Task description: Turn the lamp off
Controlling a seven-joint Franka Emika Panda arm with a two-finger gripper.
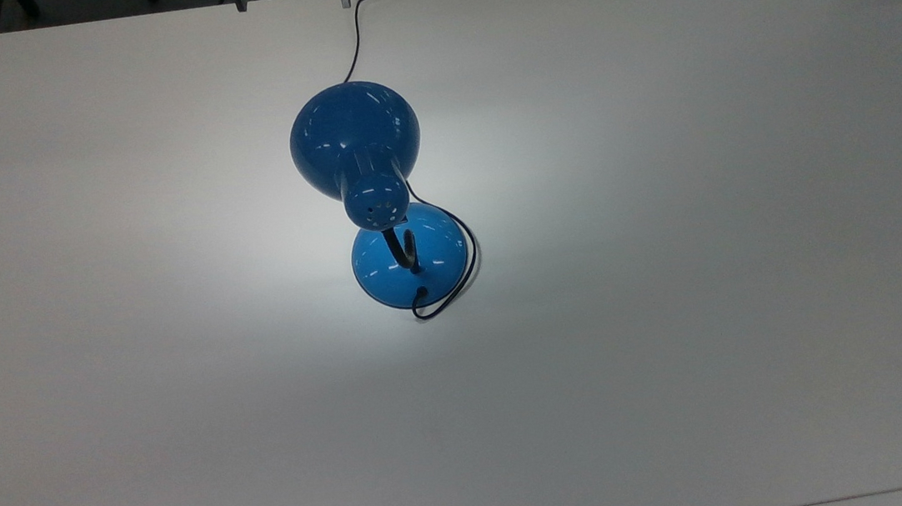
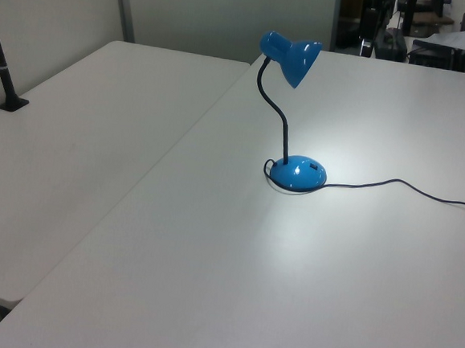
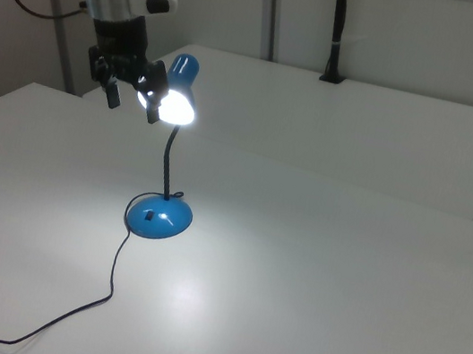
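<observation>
We find the lamp (image 3: 166, 165) lit at frame centre; its switch faces us. The gripper (image 3: 132, 98), upper left, hangs open, empty.

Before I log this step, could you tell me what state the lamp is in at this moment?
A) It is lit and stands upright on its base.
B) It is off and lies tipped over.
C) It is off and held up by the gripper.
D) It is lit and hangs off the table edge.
A: in the right view the lamp glows at its shade and stands on its base on the table.
</observation>
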